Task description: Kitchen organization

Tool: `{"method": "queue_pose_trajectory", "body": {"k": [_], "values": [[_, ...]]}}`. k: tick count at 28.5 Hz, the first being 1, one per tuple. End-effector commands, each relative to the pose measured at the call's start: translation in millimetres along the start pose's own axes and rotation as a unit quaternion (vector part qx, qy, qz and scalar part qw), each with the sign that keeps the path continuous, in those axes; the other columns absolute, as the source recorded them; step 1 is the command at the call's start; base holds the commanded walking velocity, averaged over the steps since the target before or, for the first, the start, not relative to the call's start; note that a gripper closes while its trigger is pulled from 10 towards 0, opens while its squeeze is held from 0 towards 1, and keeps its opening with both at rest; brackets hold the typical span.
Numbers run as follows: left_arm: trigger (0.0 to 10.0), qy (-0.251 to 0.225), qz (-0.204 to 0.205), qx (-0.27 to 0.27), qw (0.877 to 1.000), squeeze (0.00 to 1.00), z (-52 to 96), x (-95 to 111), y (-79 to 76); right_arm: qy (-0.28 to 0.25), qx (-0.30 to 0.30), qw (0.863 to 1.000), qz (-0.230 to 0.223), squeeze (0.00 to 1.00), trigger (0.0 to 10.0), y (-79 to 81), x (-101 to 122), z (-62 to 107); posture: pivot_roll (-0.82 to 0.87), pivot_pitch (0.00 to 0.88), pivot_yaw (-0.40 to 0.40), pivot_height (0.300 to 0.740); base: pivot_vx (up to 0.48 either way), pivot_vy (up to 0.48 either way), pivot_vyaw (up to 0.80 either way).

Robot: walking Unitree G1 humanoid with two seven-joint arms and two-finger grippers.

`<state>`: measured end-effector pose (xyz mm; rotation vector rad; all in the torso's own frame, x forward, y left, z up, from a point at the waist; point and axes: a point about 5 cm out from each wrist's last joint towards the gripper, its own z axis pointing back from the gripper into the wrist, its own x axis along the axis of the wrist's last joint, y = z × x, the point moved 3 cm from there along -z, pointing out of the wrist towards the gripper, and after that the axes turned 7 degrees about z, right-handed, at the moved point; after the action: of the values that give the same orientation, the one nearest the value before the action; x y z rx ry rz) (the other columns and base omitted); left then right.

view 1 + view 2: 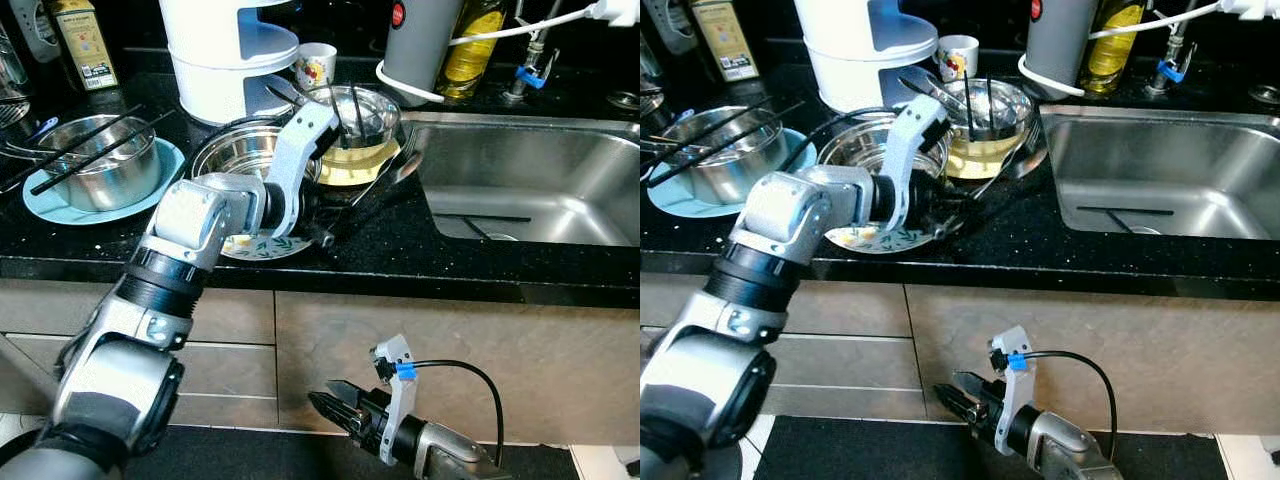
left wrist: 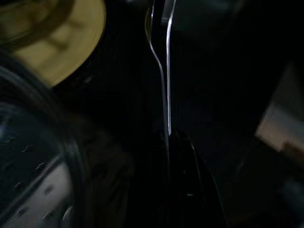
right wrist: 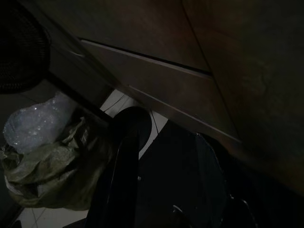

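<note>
Right gripper [image 1: 325, 398] hangs low in front of the cabinet doors [image 1: 420, 360], fingers apart, holding nothing. Left gripper [image 1: 950, 215] is up on the black counter [image 1: 400, 250], at the rim of the patterned plate [image 1: 880, 240]; can't tell if it's clenched, though the wrist view shows a thin metal utensil handle [image 2: 166, 95] right along one finger. Behind: steel bowl [image 1: 240, 150], then bowl with chopsticks [image 1: 360, 115] on a yellow plate [image 1: 375, 165]. Sink [image 1: 540, 180] to the right.
</note>
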<state>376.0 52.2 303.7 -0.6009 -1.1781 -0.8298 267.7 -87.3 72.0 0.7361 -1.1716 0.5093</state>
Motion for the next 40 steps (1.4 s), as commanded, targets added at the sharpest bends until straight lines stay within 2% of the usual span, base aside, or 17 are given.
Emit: {"method": "queue_pose_trajectory", "body": {"k": [1, 9, 10, 11, 12, 13, 17, 18, 19, 22, 23, 25, 26, 30, 34, 38, 40], "values": [[0.0, 0.015, -0.018, 0.006, 1.000, 0.00, 1.6, -2, -0.9, 0.004, -0.005, 1.000, -0.011, 0.00, 10.0, -0.8, -4, 3.0, -0.05, 0.222, -0.004, 0.740, 0.000, 0.000, 0.00], [0.3, 0.024, -0.033, 0.026, 0.999, 0.00, 6.4, -3, 5.4, 0.005, -0.003, 1.000, -0.010, 0.00, 10.0, -0.9, -4, 1.8, -0.05, 0.219, -0.009, 0.740, 0.000, 0.000, 0.00], [1.1, 0.021, -0.028, 0.019, 0.999, 0.00, 5.7, -2, 3.1, 0.004, -0.003, 1.000, -0.010, 0.00, 10.0, -1.1, -3, 1.5, -0.05, 0.219, -0.009, 0.740, 0.000, 0.000, 0.00], [3.6, 0.019, -0.024, 0.009, 0.999, 0.00, 4.8, -2, 0.3, 0.004, -0.003, 1.000, -0.010, 0.00, 10.0, -1.4, -3, 1.4, -0.05, 0.216, -0.008, 0.740, 0.000, 0.000, 0.00], [8.3, 0.018, -0.020, 0.003, 1.000, 0.00, 4.1, -1, -1.7, 0.004, -0.004, 1.000, -0.009, 0.00, 10.0, -1.6, -3, 1.4, -0.05, 0.216, -0.008, 0.740, 0.000, 0.000, 0.00], [10.0, 0.017, -0.017, 0.000, 1.000, 0.00, 3.6, -1, -2.8, 0.004, -0.004, 1.000, -0.009, 0.00, 10.0, -1.7, -3, 1.4, -0.05, 0.216, -0.008, 0.740, 0.000, 0.000, 0.00], [10.0, 0.019, -0.019, -0.002, 1.000, 0.00, 3.1, -1, -3.4, 0.004, -0.005, 1.000, -0.009, 0.00, 10.0, -2.0, -3, 1.8, -0.05, 0.213, -0.006, 0.740, 0.000, 0.000, 0.00], [10.0, 0.019, -0.018, -0.003, 1.000, 0.35, 2.9, -1, -3.7, 0.004, -0.005, 1.000, -0.009, 0.00, 10.0, -2.1, -3, 2.1, -0.05, 0.213, -0.006, 0.740, 0.000, 0.000, 0.00], [10.0, 0.018, -0.018, -0.005, 1.000, 1.00, 2.5, -1, -4.4, 0.004, -0.006, 1.000, -0.009, 0.00, 10.0, -2.2, -4, 2.5, -0.05, 0.210, -0.006, 0.740, 0.000, 0.000, 0.00], [10.0, 0.017, -0.018, -0.003, 1.000, 1.00, 2.6, 0, -4.2, 0.004, -0.007, 1.000, -0.010, 0.00, 10.0, -2.3, -4, 2.7, -0.05, 0.210, -0.006, 0.740, 0.000, 0.000, 0.00], [10.0, 0.016, -0.017, -0.002, 1.000, 0.36, 3.0, 0, -4.0, 0.004, -0.007, 1.000, -0.009, 0.00, 10.0, -2.4, -4, 2.8, -0.05, 0.210, -0.006, 0.740, 0.000, 0.000, 0.00], [10.0, 0.015, -0.016, -0.001, 1.000, 0.36, 3.2, 1, -3.9, 0.004, -0.007, 1.000, -0.009, 0.00, 10.0, -2.4, -4, 2.8, -0.05, 0.210, -0.006, 0.740, 0.000, 0.000, 0.00], [10.0, 0.016, -0.015, -0.001, 1.000, 0.00, 3.7, 1, -3.8, 0.004, -0.007, 1.000, -0.009, 0.00, 10.0, -2.6, -3, 2.5, -0.05, 0.210, -0.006, 0.740, 0.000, 0.000, 0.00], [10.0, 0.009, -0.010, 0.003, 1.000, 0.00, 4.9, 3, -2.1, 0.003, -0.006, 1.000, -0.009, 0.00, 10.0, -2.5, -3, 2.0, -0.05, 0.207, -0.007, 0.740, 0.000, 0.000, 0.00], [10.0, -0.034, 0.006, -0.009, 0.999, 0.00, 6.6, 18, -4.9, 0.003, -0.005, 1.000, -0.009, 0.00, 10.0, -2.0, -3, 1.8, -0.05, 0.206, -0.009, 0.740, 0.000, 0.000, 0.00], [10.0, -0.089, 0.017, -0.057, 0.994, 0.00, 11.6, 34, -15.9, 0.003, -0.005, 1.000, -0.009, 0.00, 10.0, -1.7, -3, 1.8, -0.05, 0.206, -0.009, 0.740, 0.000, 0.000, 0.00], [10.0, -0.127, 0.010, -0.147, 0.981, 0.00, 22.3, 43, -37.5, 0.004, -0.005, 1.000, -0.010, 0.00, 10.0, -1.3, -4, 2.2, -0.05, 0.212, -0.008, 0.740, 0.000, 0.000, 0.00]]}}
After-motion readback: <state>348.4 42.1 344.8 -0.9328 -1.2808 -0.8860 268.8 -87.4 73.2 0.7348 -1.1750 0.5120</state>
